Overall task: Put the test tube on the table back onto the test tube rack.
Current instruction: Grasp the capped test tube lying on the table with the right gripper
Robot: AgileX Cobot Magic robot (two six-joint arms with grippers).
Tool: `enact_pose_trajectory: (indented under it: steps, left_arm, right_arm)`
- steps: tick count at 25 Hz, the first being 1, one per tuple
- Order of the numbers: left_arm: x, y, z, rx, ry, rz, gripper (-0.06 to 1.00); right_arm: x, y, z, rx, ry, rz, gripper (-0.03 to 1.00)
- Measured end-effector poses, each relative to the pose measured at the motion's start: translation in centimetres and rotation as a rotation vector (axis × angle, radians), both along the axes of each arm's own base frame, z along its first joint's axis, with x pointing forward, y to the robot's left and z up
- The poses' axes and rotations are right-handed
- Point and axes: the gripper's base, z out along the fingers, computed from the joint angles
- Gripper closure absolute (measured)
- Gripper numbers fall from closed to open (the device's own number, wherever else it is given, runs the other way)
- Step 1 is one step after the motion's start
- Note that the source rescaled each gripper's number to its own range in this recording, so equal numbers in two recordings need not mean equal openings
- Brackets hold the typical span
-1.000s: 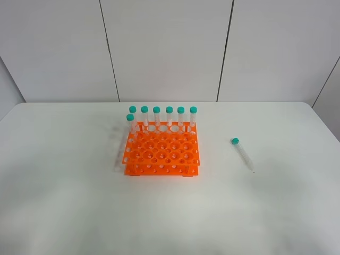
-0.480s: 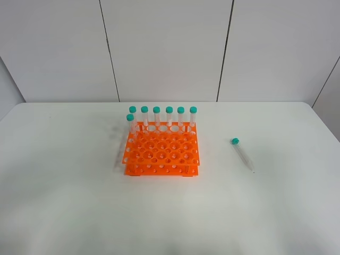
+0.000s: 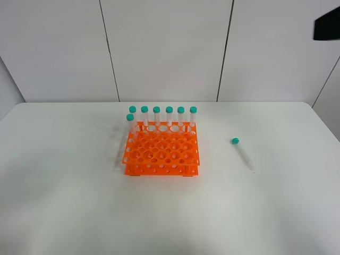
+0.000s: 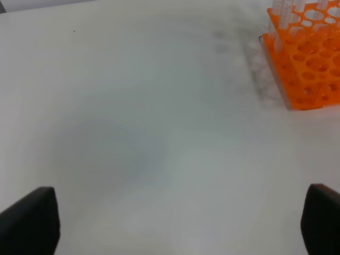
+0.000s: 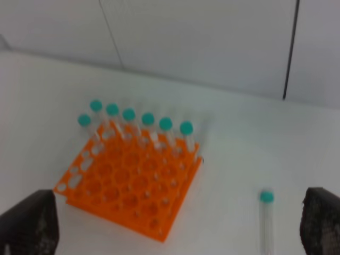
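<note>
Right gripper (image 5: 175,223): jaws spread wide, nothing held. Test tube (image 5: 266,226) lies flat on the table (image 5: 228,138) below and just ahead of it, untouched and apart from the test tube rack (image 5: 130,186), which stands farther ahead. Left gripper (image 4: 175,220): likewise released and empty, with the rack ahead to one side.

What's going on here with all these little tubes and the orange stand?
Nothing is being held right now. One test tube with a green cap lies on its side on the white table, right of the orange test tube rack and apart from it. Seven matching tubes stand upright in the rack. The robot's left gripper and right gripper are both open above the table, touching nothing; the loose tube is not yet picked up.
</note>
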Motion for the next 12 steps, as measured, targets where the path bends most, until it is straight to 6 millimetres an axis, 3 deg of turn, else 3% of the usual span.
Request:
enact_pose_trajectory:
  steps: [3,6,12]
  left_arm:
    - [0.0,0.0,0.0,0.0,0.0,0.0,-0.05]
    - [0.0,0.0,0.0,0.0,0.0,0.0,-0.05]
    - [0.0,0.0,0.0,0.0,0.0,0.0,-0.05]
  right_arm:
    - [5.7,0.0,-2.0,-0.011,0.177,0.032,0.0]
    - [10.0,0.3,-4.9,-0.025,0.323,0.067,0.0]
    - [15.0,4.4,-11.0,-0.236,0.482,0.16,0.05]
